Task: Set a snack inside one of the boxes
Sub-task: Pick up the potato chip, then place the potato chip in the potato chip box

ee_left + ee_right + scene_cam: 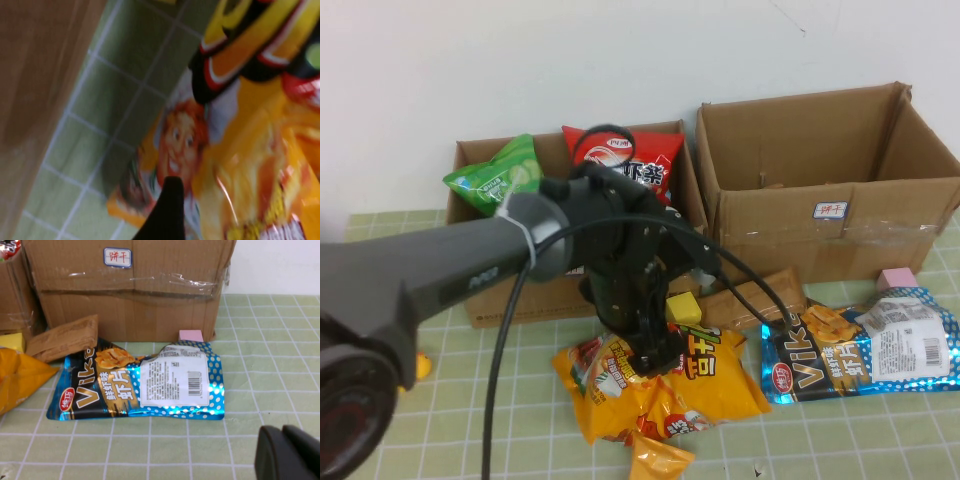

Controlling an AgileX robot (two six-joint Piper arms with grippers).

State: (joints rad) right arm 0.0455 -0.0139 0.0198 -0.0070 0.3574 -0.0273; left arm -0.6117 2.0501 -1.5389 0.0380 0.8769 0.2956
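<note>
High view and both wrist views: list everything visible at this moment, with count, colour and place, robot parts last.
cardboard boxes: 2, brown, at the back; left box and right box, which bears a white label
green bag: 1, green, standing in the left box
red bag: 1, red, in the left box beside the green one
yellow snack bag: 1 large one, with a small orange packet in front of it, yellow-orange, on the mat before the left box
blue bag: 1, blue, flat before the right box
brown packet: 1, brown, between yellow and blue bags
pink block: 1, pink, against the right box
left gripper: black, down on the yellow bag
right gripper: black, above the mat near the blue bag
</note>
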